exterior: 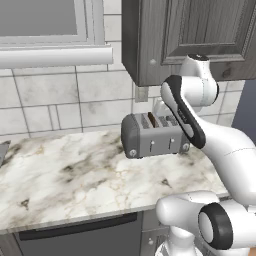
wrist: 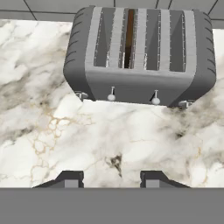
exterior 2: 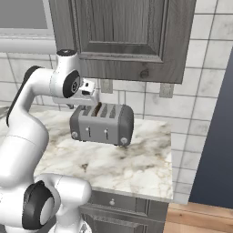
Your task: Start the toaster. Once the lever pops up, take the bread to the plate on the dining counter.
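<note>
The grey four-slot toaster (wrist: 140, 65) stands on the marble worktop (exterior: 75, 175) against the tiled wall. A dark-brown bread slice (wrist: 129, 39) sits sunk in its second slot from the left, also seen as the bread (exterior: 153, 120) and bread (exterior 2: 97, 109). Two small levers (wrist: 111, 97) stick out of the toaster's front face. My gripper (wrist: 111, 178) hovers above the worktop in front of the toaster (exterior 2: 102, 123), looking down at it. Its fingers stand apart with nothing between them. The plate and the dining counter are out of view.
A dark wood upper cabinet (exterior: 190, 35) hangs close above the toaster (exterior: 152, 135) and the arm's elbow. The worktop ends at a right edge (exterior 2: 172, 159) beside a dark blue wall. A window sill (exterior: 55, 55) runs at the left.
</note>
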Robot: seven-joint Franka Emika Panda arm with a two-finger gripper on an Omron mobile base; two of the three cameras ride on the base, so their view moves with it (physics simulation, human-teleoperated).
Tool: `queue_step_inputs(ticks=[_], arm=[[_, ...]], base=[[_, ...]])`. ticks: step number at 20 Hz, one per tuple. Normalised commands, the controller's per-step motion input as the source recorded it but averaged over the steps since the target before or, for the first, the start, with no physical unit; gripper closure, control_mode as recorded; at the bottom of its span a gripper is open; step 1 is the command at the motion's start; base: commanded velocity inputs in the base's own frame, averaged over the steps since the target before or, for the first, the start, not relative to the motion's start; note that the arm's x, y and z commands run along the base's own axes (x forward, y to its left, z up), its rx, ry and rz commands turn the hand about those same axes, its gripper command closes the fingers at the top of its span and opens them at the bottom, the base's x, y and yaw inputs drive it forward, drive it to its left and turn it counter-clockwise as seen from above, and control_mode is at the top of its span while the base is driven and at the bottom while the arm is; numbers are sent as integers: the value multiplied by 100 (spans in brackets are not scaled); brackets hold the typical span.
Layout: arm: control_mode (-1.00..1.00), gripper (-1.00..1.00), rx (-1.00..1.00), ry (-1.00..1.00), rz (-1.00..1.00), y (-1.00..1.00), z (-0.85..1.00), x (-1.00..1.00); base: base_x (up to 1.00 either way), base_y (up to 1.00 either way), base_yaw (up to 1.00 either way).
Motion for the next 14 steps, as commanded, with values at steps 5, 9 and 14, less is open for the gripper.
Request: queue_step_inputs(ticks=[5, 9, 14], arm=[[-100, -100, 0, 0, 0, 0, -5, 0], [-100, -100, 0, -1, 0, 0, -28, 0], [-100, -100, 0, -9, 0, 0, -35, 0]], base=[[0, 0, 0], [0, 0, 0], [0, 0, 0]])
